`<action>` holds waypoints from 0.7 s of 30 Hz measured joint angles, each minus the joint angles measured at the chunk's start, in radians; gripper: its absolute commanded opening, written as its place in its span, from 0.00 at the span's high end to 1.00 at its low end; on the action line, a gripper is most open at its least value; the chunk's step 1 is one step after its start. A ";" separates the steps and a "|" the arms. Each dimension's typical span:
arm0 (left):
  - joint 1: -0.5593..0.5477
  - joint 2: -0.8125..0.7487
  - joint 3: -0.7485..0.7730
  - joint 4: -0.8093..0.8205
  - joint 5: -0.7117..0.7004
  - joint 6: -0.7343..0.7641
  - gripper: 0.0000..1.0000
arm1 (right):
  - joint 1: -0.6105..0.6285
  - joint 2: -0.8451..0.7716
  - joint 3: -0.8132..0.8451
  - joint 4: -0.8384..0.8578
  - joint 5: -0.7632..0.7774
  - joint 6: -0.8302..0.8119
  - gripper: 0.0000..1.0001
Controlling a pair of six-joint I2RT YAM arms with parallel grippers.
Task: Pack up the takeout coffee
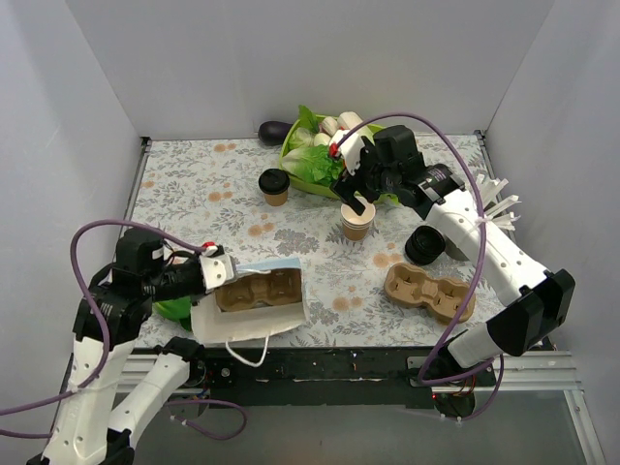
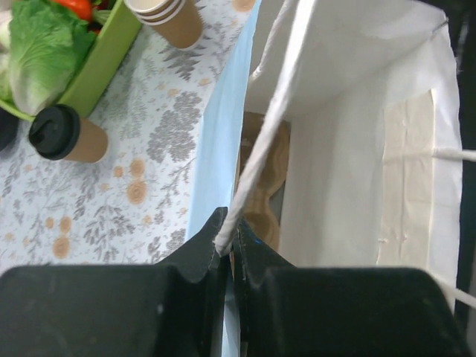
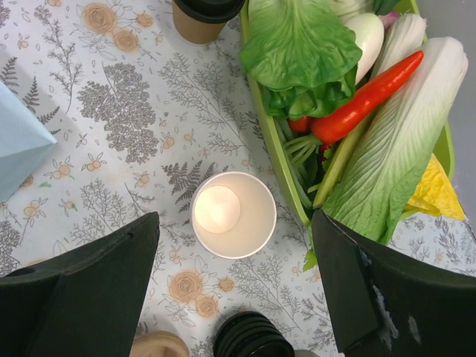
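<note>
Left wrist: left gripper (image 2: 229, 245) pinched on cord (image 2: 269, 134), likely to hold bag (image 2: 349, 149) open | right gripper (image 3: 235, 245) spread above lidless cup (image 3: 232, 214)

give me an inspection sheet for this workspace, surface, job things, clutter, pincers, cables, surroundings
surface: floral-print table, flat
job things: lidded takeout coffee upright beside the green tray; bag upright, cup carrier inside
clutter: lidless cup, stack of black lids, second carrier, vegetables in the tray, eggplant at the tray's far end
pincers: left pincer shut on the bag's cord handle; right pincer open above the lidless cup
cables: purple cables loop over both arms
surroundings: plain white walls on three sides
</note>
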 measured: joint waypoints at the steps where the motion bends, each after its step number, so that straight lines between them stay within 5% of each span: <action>1: 0.000 -0.012 0.001 -0.023 0.020 0.000 1.00 | 0.000 0.000 -0.003 -0.002 -0.010 0.000 0.10; 21: 0.021 -0.077 -0.019 -0.203 0.206 0.057 1.00 | 0.000 0.013 -0.023 -0.027 -0.094 0.000 0.09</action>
